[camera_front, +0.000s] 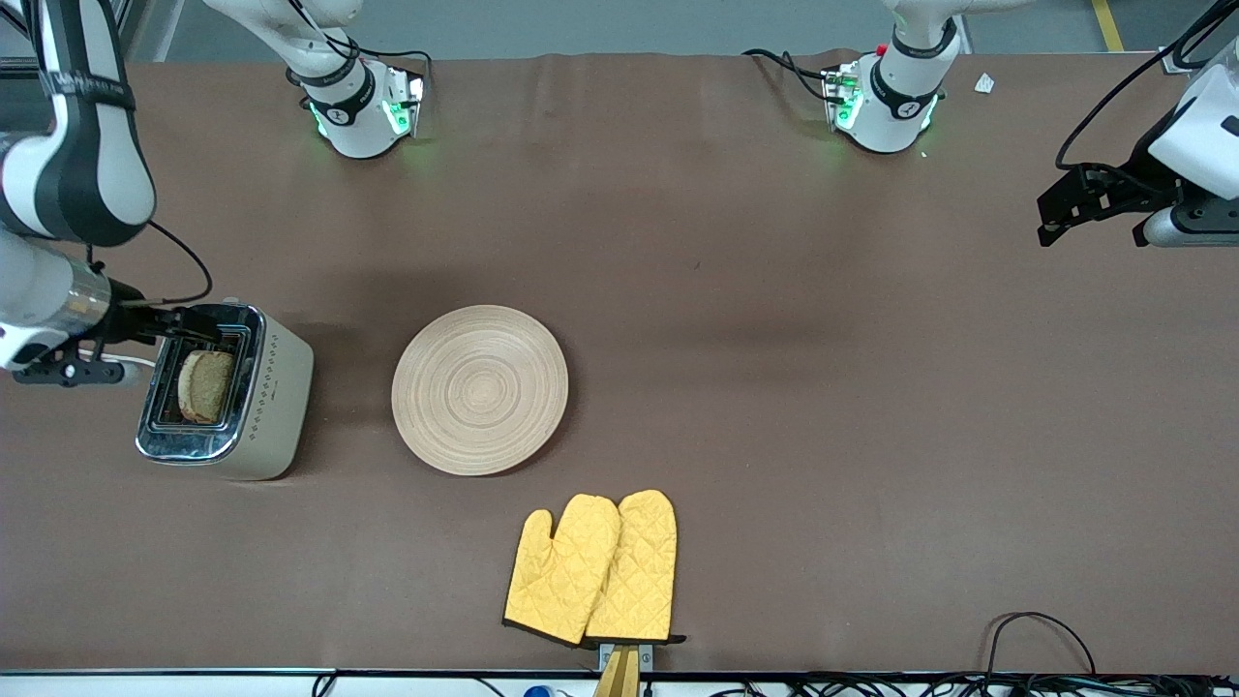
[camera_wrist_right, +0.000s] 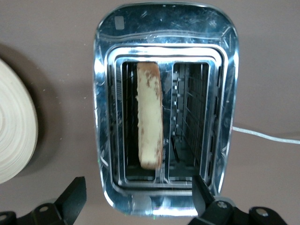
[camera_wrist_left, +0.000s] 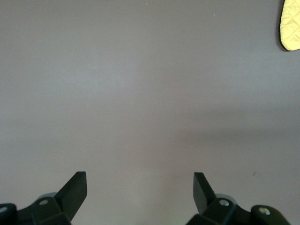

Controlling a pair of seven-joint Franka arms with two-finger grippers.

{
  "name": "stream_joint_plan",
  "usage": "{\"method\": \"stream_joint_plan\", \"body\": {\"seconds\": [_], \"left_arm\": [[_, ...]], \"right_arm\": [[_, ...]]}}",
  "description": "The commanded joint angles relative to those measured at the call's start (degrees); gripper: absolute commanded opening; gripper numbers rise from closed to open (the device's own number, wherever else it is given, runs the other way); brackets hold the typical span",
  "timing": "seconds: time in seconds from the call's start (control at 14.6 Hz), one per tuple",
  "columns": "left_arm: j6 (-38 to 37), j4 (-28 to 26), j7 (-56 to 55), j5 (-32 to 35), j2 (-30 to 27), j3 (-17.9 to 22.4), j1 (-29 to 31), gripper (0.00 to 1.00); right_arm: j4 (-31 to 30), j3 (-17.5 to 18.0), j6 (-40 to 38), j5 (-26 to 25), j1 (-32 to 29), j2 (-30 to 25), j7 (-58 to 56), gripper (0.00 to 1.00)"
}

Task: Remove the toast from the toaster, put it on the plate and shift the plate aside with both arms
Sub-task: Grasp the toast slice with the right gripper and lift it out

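Early stage of the task: nothing has yet been lifted. The toast [camera_wrist_right: 150, 117] stands on edge in one slot of the toaster [camera_wrist_right: 164, 28], the slot on the plate's side, while the neighbouring slot is empty. The right gripper [camera_front: 198, 324] hangs over the toaster's end toward the robots' bases, its jaws spread wide and holding nothing; in the right wrist view the toast lies ahead of the jaws and roughly between their lines, though no finger touches it, so the grasp is judged not yet made. The plate [camera_front: 479, 389] lies bare on the counter [camera_front: 774, 387], beside the toaster toward the left arm's end and well clear of the right jaws. The left gripper [camera_front: 1094, 205] waits over bare counter at the left arm's end, jaws likewise wide and empty, with only cloth ahead of them and a corner of the yellow oven mitts [camera_front: 592, 569] at the edge of its wrist view; the mitts lie nearer the front camera than the plate. Remaining, as judged from this arrangement: closing on the slice, drawing it up out of the slot, setting it on the plate, and then moving the plate aside with both arms.
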Motion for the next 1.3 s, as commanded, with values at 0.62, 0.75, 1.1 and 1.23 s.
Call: {"method": "stream_joint_plan", "body": {"seconds": [0.62, 0.75, 1.1, 1.23], "left_arm": [[-1.0, 1.3, 0.9, 0.7, 0.5, -0.1, 0.1, 1.00], [-1.0, 1.3, 0.9, 0.7, 0.5, -0.1, 0.1, 1.00], [-1.0, 1.3, 1.0, 0.7, 0.5, -0.1, 0.1, 1.00], [-1.0, 1.3, 1.0, 0.7, 0.5, -0.1, 0.1, 1.00]], "right_arm": [[2.4, 0.4, 3.7, 0.2, -0.9, 3.6, -0.1, 0.00], [4.9, 0.9, -1.1, 0.2, -0.7, -0.5, 1.7, 0.00], [10.6, 2.4, -10.4, 1.0, 4.2, -6.3, 4.5, 0.00], [10.7, 2.4, -10.2, 1.8, 9.1, -5.9, 12.6, 0.00]]}}
